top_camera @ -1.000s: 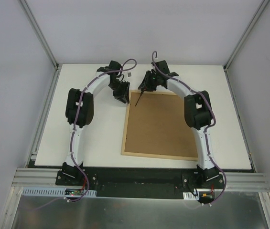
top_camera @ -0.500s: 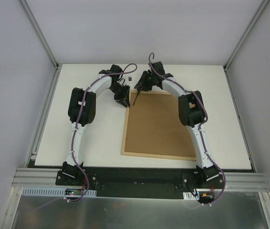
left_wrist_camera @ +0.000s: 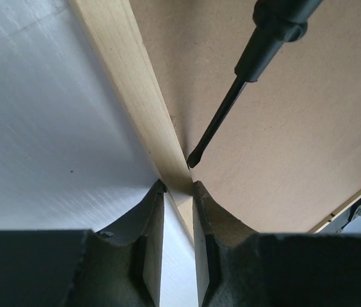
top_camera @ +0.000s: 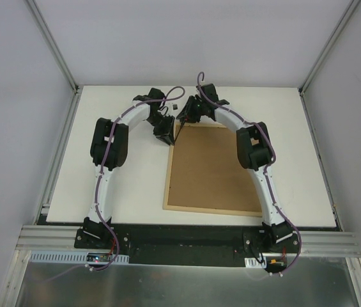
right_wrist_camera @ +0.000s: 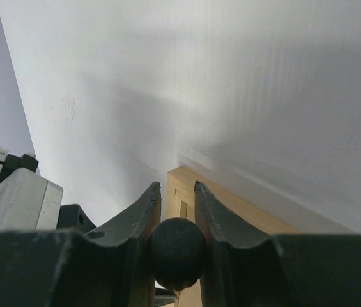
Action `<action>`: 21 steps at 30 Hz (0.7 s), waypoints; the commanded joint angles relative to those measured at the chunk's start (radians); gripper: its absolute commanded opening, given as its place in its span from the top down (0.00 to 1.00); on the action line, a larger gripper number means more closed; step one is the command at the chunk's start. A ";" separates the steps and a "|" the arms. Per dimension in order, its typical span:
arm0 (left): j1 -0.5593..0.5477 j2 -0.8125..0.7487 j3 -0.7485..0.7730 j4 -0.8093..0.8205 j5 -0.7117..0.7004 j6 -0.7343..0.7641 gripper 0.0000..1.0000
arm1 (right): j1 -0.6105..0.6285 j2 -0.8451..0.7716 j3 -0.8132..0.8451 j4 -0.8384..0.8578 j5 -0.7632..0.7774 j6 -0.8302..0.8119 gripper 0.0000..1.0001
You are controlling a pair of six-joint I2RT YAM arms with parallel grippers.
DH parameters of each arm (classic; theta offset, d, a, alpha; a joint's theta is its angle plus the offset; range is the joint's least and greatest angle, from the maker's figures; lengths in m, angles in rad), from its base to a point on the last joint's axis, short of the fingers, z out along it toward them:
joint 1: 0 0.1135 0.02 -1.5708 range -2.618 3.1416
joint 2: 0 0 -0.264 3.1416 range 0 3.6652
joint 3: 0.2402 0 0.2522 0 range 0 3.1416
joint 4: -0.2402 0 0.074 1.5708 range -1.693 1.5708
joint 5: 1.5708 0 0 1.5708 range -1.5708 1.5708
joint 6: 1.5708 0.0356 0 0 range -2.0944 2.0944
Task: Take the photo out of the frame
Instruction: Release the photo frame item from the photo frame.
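The frame (top_camera: 215,167) lies face down on the table, its brown fibreboard back up inside a thin light wood rail. The photo is hidden under the back. My left gripper (top_camera: 165,133) is at the frame's far left corner. In the left wrist view the gripper (left_wrist_camera: 175,185) straddles the wood rail (left_wrist_camera: 126,83) and is closed on it. My right gripper (top_camera: 190,114) is shut on a black screwdriver (top_camera: 180,128), whose round handle end (right_wrist_camera: 177,252) sits between its jaws. The screwdriver tip (left_wrist_camera: 193,160) touches the seam between rail and back board (left_wrist_camera: 282,147).
A small dark part of the left arm is over the white table just beyond the frame's far left corner. Grey walls with metal posts enclose the table on three sides. Both arms arch over the far half of the table.
Both grippers have closed in on the frame's far left corner. The right gripper moved left with the screwdriver, and its tip now sits at the rail seam. The frame has barely moved.
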 commanded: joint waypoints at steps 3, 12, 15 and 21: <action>-0.040 -0.040 -0.033 -0.042 0.023 0.014 0.93 | 0.013 0.032 0.061 0.032 -0.016 0.011 1.00; -0.045 -0.042 -0.032 -0.040 -0.043 -0.003 0.91 | 0.111 -0.041 0.160 -0.160 0.085 -0.102 0.99; -0.045 -0.045 -0.037 -0.039 -0.061 -0.006 0.87 | 0.151 -0.087 0.219 -0.263 0.201 -0.187 1.00; -0.045 -0.083 -0.037 -0.039 -0.066 0.002 0.77 | 0.156 -0.179 0.202 -0.333 0.280 -0.245 1.00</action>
